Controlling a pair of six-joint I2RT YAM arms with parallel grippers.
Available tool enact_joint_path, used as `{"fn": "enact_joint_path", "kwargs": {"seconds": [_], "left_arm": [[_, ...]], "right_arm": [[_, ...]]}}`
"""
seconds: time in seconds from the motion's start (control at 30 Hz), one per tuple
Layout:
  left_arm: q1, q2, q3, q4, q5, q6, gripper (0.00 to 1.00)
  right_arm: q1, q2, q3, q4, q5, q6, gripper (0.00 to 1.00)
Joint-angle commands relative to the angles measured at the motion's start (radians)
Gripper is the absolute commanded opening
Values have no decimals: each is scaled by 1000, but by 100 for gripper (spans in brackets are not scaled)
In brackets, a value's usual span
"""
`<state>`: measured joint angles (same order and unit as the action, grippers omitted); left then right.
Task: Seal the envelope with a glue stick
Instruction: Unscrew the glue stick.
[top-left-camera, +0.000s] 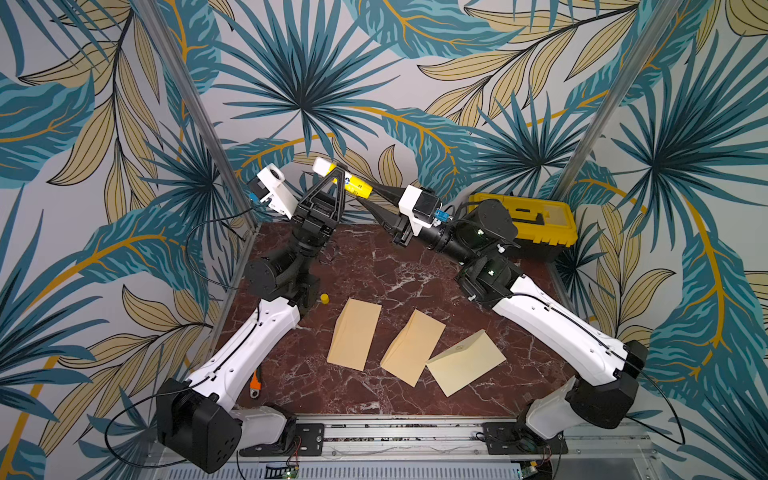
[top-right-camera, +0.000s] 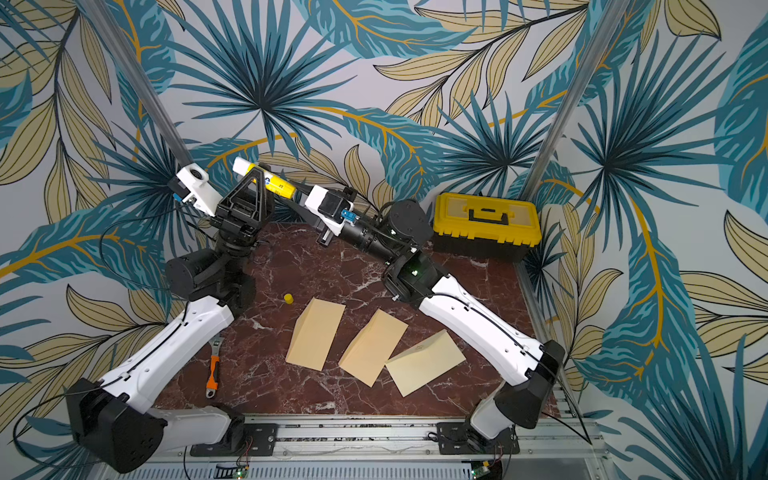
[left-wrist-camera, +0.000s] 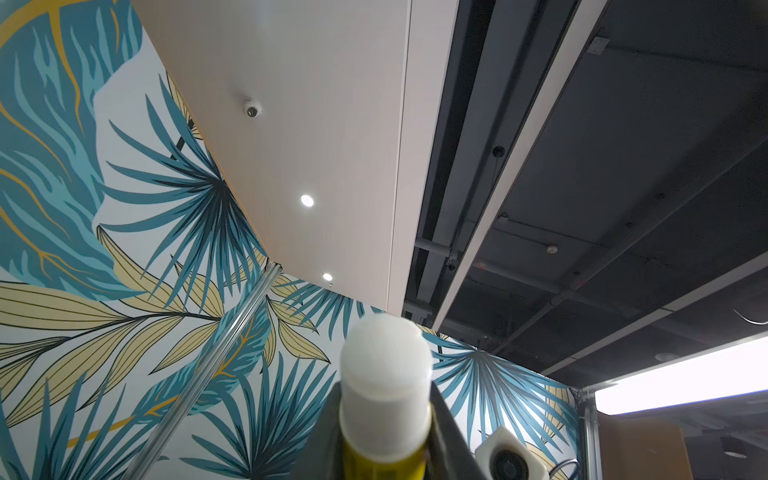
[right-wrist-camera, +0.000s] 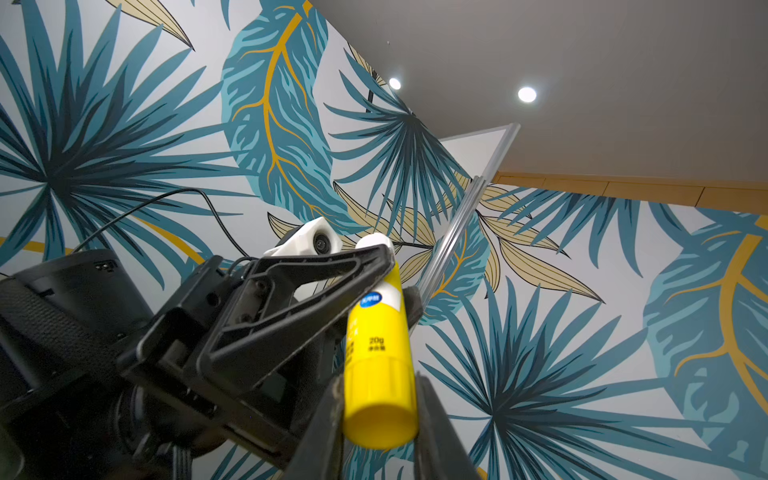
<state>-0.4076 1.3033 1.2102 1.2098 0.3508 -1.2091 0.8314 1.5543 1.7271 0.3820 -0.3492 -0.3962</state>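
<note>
I hold the glue stick (top-left-camera: 353, 184) in the air above the far edge of the table (top-left-camera: 374, 266), gripped from both ends. It is a bright yellow tube with a white band, uncapped, with its pale glue tip (left-wrist-camera: 384, 353) bare and pointing towards the left wall. My left pincer (top-left-camera: 338, 169) is pinched on it at the white band just behind that tip. My right pincer (right-wrist-camera: 380, 415) is pressed together on the yellow base, one finger on each side. The stick lies tilted, with the tip end higher. Its yellow cap (top-left-camera: 324, 298) stands on the marble well below, close to my left arm. Beside it three envelopes lie flat in a row: the envelope nearest the cap (top-left-camera: 354, 334), the middle envelope (top-left-camera: 412, 347) and the envelope nearest my right arm (top-left-camera: 465, 362). The corners of the last two almost meet. An orange-handled wrench (top-right-camera: 213, 371) lies by my left forearm near the front. A yellow toolbox (top-left-camera: 536, 224) fills the far corner behind my right elbow. Metal posts (top-left-camera: 199, 120) and leaf-patterned walls close in both sides and the back. The marble between my arms, beyond the envelopes, is bare.
</note>
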Motion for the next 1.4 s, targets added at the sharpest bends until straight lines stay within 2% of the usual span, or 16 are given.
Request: {"fn": "enact_joint_path", "kwargs": {"seconds": [0.0,0.27,0.53,0.63,0.77,0.87,0.93,1.0,1.1,1.2,1.3,1.37], "left_arm": [[4,10,70,103,146,61,0],[13,70,231,206,369,51,0],[13,39,301,206,500,70,0],[11,33,314,205,523,63,0],[11,34,312,206,530,59,0],[12,34,305,206,527,57,0],[11,33,301,206,522,60,0],[12,33,294,206,510,63,0],[12,33,270,206,476,66,0],[12,31,228,189,408,75,0],[12,28,183,156,335,88,0],[12,20,158,103,301,111,0]], "right_arm": [[5,-27,-9,-34,-37,199,12],[2,-62,-44,61,-231,586,8],[-12,-52,-13,175,-428,950,7],[-15,-11,46,231,-521,1108,7],[-14,77,145,398,-646,1393,7],[-18,136,201,544,-668,1591,5],[-20,137,207,535,-672,1583,5],[-20,102,177,429,-665,1456,10],[-20,16,99,207,-600,1174,31],[-20,-52,33,75,-496,936,48],[-20,-101,-47,103,-390,806,59],[-19,-122,-78,112,-352,721,59]]}}
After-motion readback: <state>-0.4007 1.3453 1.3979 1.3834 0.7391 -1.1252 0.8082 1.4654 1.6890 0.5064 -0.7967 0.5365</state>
